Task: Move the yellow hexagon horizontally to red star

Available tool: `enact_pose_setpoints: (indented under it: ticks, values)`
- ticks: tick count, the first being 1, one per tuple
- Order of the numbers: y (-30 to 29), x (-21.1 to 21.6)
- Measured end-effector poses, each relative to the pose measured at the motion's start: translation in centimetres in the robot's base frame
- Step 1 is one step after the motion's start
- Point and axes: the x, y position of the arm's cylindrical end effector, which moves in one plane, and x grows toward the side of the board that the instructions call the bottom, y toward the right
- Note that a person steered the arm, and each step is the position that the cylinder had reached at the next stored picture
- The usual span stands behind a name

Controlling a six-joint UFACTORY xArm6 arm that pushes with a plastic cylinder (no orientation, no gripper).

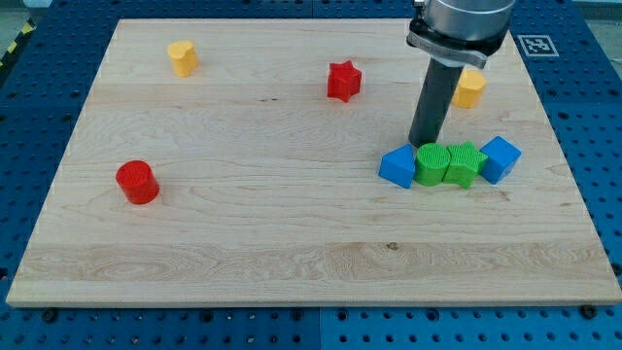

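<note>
- My tip (424, 145) is a plain rod with no jaws to part or close; it rests on the wooden board (292, 243), clamped on nothing, just behind the green round block (432, 163).
- The yellow hexagon (182, 57) sits at the far right, just behind the rod.
- The red star (343, 81) lies far, around mid-board, left of the hexagon.
- A row runs at the right: blue block (397, 167), green round block, green star (465, 163), blue cube (500, 158), touching.
- Another yellow block (470, 89) stands in the far left corner.
- A red cylinder (137, 182) sits at the left.
</note>
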Motion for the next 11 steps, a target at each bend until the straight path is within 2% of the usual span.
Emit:
enact_pose_setpoints:
  ticks: [3,4,5,6,7,8,9,11]
  values:
    - [0.8,-1.0]
    - [-0.3,-4.5]
    - [-0.2,-5.6]
    - [1.5,-2.9]
    - [4.8,-2.4]
    - [9.0,-2.9]
    - [9.4,-4.1]
    - [-1.1,-6.4]
